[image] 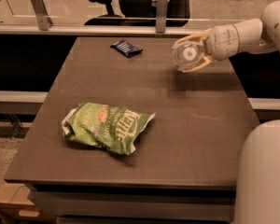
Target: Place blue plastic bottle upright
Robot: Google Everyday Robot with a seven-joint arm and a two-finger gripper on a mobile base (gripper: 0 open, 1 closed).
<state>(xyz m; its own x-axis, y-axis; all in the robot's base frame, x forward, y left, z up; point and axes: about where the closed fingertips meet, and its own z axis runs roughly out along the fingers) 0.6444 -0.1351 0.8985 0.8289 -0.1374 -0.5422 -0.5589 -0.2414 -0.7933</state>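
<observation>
My gripper [190, 54] reaches in from the right, above the far right part of the table [177, 125]. It is shut on the blue plastic bottle [185, 55], a small clear bottle held on its side in the air. One round end of the bottle faces the camera; most of its body is hidden between the pale fingers [199, 65]. The bottle does not touch the table.
A crumpled green chip bag [107, 126] lies at the front left of the table. A small flat dark blue snack packet [126, 47] lies at the far middle. A rail with posts and an office chair stand behind. A white robot part [263, 171] fills the lower right.
</observation>
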